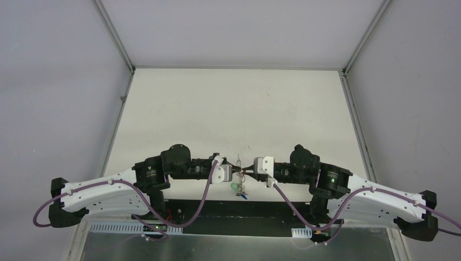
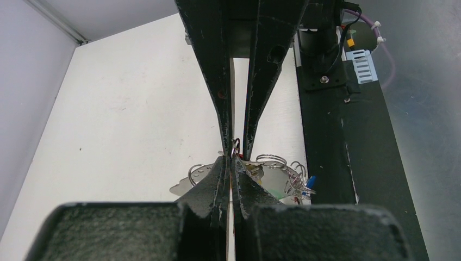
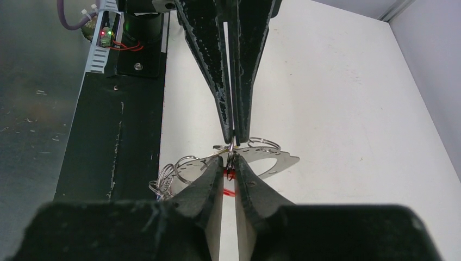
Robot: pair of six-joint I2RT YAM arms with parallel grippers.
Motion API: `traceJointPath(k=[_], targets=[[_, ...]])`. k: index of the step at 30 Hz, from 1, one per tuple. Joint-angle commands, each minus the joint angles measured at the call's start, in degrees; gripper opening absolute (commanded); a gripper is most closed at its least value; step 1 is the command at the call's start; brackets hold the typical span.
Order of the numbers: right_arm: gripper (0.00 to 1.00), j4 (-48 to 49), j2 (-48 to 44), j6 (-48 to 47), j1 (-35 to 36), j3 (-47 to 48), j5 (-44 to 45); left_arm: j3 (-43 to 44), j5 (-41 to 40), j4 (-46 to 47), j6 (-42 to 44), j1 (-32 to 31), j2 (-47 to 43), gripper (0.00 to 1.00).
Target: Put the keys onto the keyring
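My left gripper [image 1: 235,174] and right gripper [image 1: 246,172] meet tip to tip high above the table's near edge. The left gripper [image 2: 232,160] is shut on a thin wire seen edge-on, apparently the keyring [image 1: 239,161]. The right gripper [image 3: 231,161] is closing on a small split ring [image 3: 230,156] carrying a red key [image 3: 229,175]. A silvery crescent plate [image 3: 277,160] with holes and several split rings [image 2: 270,160] hangs under the tips. A green key [image 1: 237,187] and a blue key [image 2: 311,182] dangle below it.
The white table [image 1: 234,109] stretches away behind the grippers, with grey walls on three sides. A black base strip [image 2: 337,141] runs along the near edge, right beside the hanging bundle. Purple cables [image 1: 204,198] loop off both arms.
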Motion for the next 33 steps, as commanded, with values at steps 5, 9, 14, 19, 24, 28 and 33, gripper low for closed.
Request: traceJointPath(k=[5, 9, 14, 19, 24, 28, 33], targets=[[0.03, 3.0, -1.7, 1.1, 0.1, 1.8, 1.1, 0.7, 0.5, 4.8, -0.8, -0.1, -0.5, 0.0], [0.0, 2.5, -1.5, 1.9, 0.1, 2.4, 2.7, 0.4, 0.8, 4.8, -1.2, -0.1, -0.5, 0.0], [0.0, -4.7, 0.2, 2.5, 0.1, 6.5, 6.6, 0.8, 1.5, 1.4, -1.4, -0.1, -1.2, 0.11], [0.0, -17.6, 4.1, 0.9, 0.1, 13.4, 5.9, 1.0, 1.1, -2.4, -1.3, -0.1, -2.7, 0.39], [0.0, -27.8, 7.0, -0.4, -0.4, 17.8, 0.7, 0.5, 1.0, -4.2, -0.4, -0.2, -3.4, 0.41], [0.0, -32.8, 9.7, 0.7, -2.1, 20.3, -5.5, 0.5, 0.5, -3.8, -0.8, -0.1, -2.6, 0.41], [0.0, -33.5, 13.8, 4.3, -10.3, 21.8, -18.1, -0.9, 0.2, -1.9, -0.9, -0.1, -1.1, 0.42]])
